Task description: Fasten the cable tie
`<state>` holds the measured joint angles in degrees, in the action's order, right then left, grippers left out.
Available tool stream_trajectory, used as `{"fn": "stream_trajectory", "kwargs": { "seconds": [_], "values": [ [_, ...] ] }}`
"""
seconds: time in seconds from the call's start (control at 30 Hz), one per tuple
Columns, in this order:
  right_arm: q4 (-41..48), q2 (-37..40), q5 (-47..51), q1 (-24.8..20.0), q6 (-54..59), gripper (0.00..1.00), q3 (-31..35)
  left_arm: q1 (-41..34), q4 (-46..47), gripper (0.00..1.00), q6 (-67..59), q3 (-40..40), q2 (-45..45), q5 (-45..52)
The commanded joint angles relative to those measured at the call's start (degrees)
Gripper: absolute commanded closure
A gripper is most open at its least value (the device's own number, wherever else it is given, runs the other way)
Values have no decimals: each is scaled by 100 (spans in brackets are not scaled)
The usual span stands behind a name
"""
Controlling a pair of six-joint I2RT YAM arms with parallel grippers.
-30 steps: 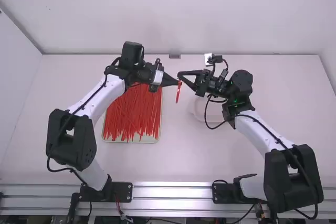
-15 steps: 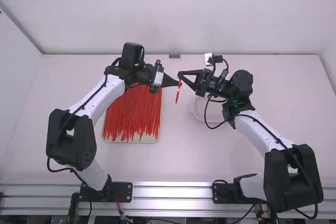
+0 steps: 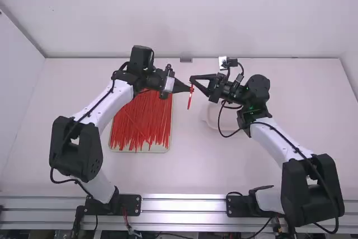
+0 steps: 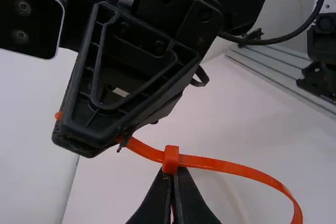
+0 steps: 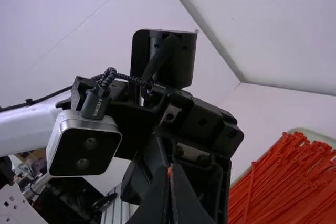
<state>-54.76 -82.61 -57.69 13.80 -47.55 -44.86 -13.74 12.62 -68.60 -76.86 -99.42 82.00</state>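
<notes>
cable tie (image 3: 189,98) hanging, long axis toward near edge | left gripper (image 4: 171,181) pinching its head | right gripper (image 4: 92,142) clamped on strap end | left wrist view – strap curved; high view – straight

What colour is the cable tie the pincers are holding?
Orange-red cable tie, clearest in left wrist view.
</notes>
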Motion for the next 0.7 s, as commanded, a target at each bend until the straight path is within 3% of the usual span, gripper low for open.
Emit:
{"fn": "stream_trajectory", "kwargs": {
  "seconds": [0.0,0.03,0.07,0.1,0.13,0.5,0.57,0.67],
  "values": [
    [-186,120,72,-26,0,100,-166,-52,63,98,17,195,-57,-345],
    [-186,120,68,-26,0,100,-166,-50,57,98,17,195,-57,-343],
    [-186,120,68,-26,0,91,-166,-50,50,98,20,195,-57,-343],
    [-181,120,70,-26,-2,76,-166,-52,46,98,15,192,-57,-341],
    [-153,120,68,-26,0,72,-166,-50,42,98,15,192,-57,-341],
    [37,118,-321,-308,-20,45,-166,-52,-72,98,15,188,-55,-271],
    [240,118,-339,-343,63,35,-166,-52,-149,98,17,188,-55,-138],
    [450,118,-334,-317,149,33,-166,-50,-234,98,22,188,-55,-44]
  ]
}}
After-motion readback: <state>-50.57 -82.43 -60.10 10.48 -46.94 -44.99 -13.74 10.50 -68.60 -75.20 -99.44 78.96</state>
